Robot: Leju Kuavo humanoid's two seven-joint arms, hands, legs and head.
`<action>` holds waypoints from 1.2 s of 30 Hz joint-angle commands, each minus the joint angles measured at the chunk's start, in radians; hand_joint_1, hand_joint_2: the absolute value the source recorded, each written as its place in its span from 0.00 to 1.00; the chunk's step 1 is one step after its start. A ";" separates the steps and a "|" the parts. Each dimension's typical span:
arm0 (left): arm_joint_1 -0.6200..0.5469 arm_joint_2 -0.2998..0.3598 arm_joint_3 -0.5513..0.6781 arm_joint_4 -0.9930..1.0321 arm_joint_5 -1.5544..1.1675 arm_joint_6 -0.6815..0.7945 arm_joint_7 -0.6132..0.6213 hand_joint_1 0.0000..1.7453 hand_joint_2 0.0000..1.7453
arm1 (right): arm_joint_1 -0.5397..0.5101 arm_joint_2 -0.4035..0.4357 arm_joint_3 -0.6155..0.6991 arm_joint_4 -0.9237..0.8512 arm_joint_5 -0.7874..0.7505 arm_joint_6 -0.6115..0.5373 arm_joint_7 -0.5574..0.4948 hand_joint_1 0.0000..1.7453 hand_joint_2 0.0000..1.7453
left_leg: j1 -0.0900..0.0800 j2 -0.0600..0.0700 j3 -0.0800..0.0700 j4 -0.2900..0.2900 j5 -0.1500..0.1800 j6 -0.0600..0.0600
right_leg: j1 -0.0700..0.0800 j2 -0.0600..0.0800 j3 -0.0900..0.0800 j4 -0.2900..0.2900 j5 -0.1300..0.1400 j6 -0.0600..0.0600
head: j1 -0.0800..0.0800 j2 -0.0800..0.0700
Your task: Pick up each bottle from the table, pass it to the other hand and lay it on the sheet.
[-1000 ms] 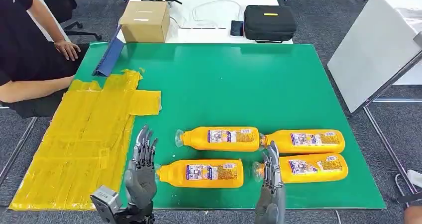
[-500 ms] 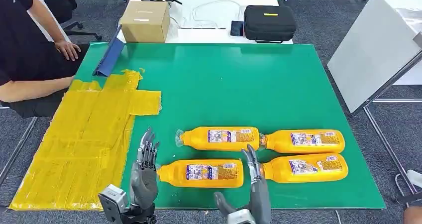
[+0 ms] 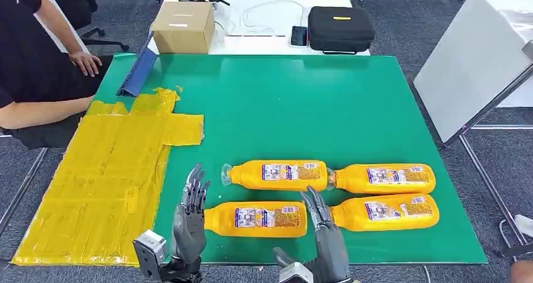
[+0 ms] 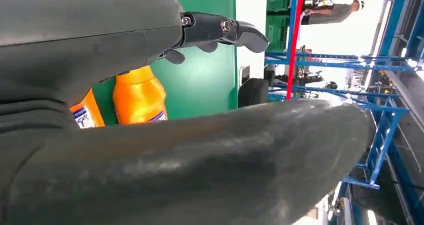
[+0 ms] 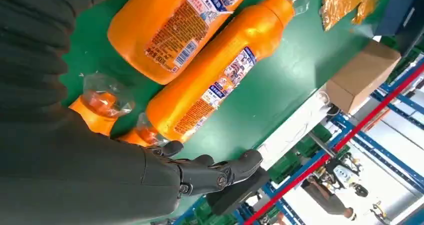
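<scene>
Four orange bottles lie on their sides on the green table (image 3: 314, 107), in two rows of two, none yet on the yellow sheet (image 3: 107, 170). The near-left bottle (image 3: 254, 218) lies between the two hands, its long axis running straight from one to the other: its capped end points at the left hand (image 3: 188, 223), its flat base at the right hand (image 3: 327, 236).

The left hand stands upright, fingers apart and holding nothing, just beside the cap. The right hand is likewise empty with fingers spread, its fingertips (image 3: 312, 198) reaching up at the gap between this bottle's base and the neck of the near-right bottle (image 3: 383, 212). The two far bottles lie just beyond both hands.

Both hands are about equally close to the near-left bottle. Since the sheet lies out past the left hand, the right hand looks the likelier one to pick up. It would need to close across the body near the base, at right angles to the long axis.
</scene>
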 commanded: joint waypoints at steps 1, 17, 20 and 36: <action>-0.027 0.003 0.011 0.062 0.011 -0.020 0.001 0.00 0.00 | -0.028 -0.057 0.003 0.007 0.065 0.074 0.066 0.00 1.00 | 0.001 -0.001 0.003 0.000 -0.001 -0.002 | 0.001 0.001 0.003 -0.001 0.000 -0.001 | 0.000 0.000; -0.048 -0.057 0.066 0.102 0.005 -0.061 -0.005 0.00 0.00 | -0.165 -0.133 0.016 0.152 0.119 0.393 0.186 0.00 1.00 | 0.000 0.000 0.003 0.000 0.000 -0.001 | 0.000 0.002 0.003 -0.001 0.001 0.000 | 0.000 0.000; -0.059 -0.060 0.072 0.107 0.020 -0.083 -0.005 0.00 0.00 | -0.232 -0.097 0.001 0.243 0.125 0.441 0.166 0.00 1.00 | 0.001 0.001 0.005 0.000 -0.001 -0.002 | 0.001 0.004 0.005 -0.002 0.001 -0.001 | 0.000 0.000; -0.058 -0.064 0.100 0.120 0.021 -0.132 -0.017 0.00 0.00 | -0.442 -0.043 0.096 0.304 0.146 0.499 0.129 0.00 1.00 | 0.000 0.001 0.002 0.000 0.001 0.000 | 0.000 0.003 0.003 0.000 0.002 0.000 | 0.000 0.000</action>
